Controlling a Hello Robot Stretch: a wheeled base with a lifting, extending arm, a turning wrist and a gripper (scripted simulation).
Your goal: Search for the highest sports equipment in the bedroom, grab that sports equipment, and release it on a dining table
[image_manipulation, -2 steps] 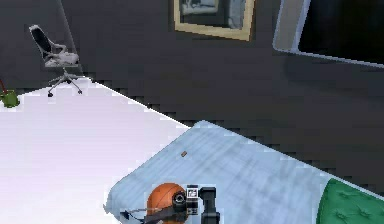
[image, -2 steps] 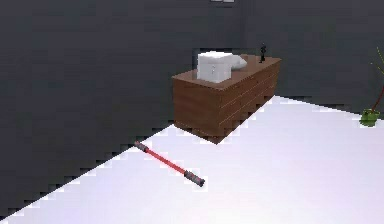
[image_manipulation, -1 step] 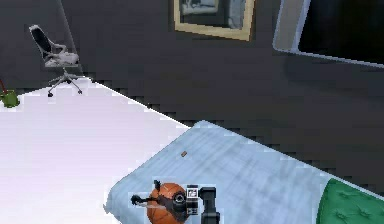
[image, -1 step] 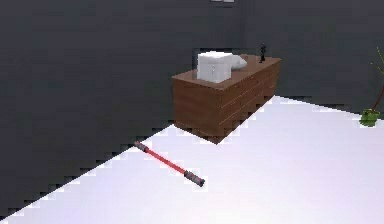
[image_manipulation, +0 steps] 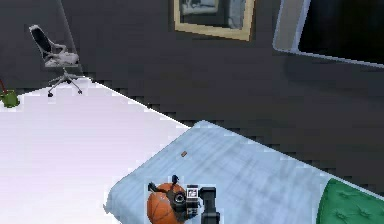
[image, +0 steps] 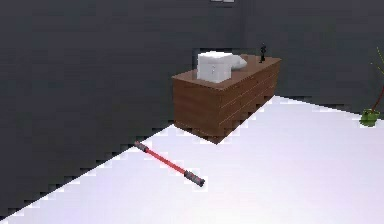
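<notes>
- Low in the forward view, a red toy lightsaber (image: 170,163) with a dark grip lies on the pale floor (image: 300,170), in the open before a wooden dresser (image: 228,100).
- On the dresser top sit a white box (image: 218,66) and a thin dark object (image: 263,52); a potted plant (image: 372,112) stands at the right edge.
- Arm side view: an orange basketball (image_manipulation: 156,208) rests on the blue bed (image_manipulation: 250,170) near its corner, the gripper (image_manipulation: 172,197) at it on the arm (image_manipulation: 212,208). Whether it has hold of the ball, or how its fingers stand, cannot be told.
- A green pillow (image_manipulation: 352,205) lies at the bed's right; an office chair (image_manipulation: 58,58) stands by the dark wall, where a framed picture (image_manipulation: 213,18) hangs.
</notes>
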